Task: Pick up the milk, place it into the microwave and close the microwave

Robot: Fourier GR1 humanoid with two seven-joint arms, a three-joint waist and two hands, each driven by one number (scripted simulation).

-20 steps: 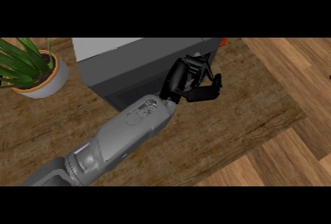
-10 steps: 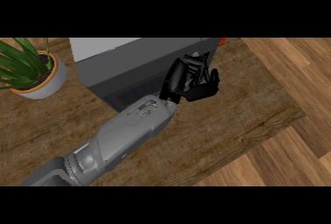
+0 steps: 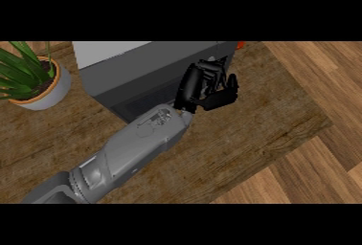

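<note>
robot hand (image 3: pixel 206 91) beside microwave (image 3: pixel 134 72) — fingers now curled together, earlier spread

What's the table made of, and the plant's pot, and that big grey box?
The counter looks like wood: brown, streaky grain, matte. The pot may be pottery or plastic: smooth pale grey with an orange-tan rim; I cannot tell which. The microwave looks like painted metal or plastic: flat dark grey, one paler panel, no shine.

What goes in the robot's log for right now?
left hand: at microwave | milk: not seen | right hand: not seen
</note>
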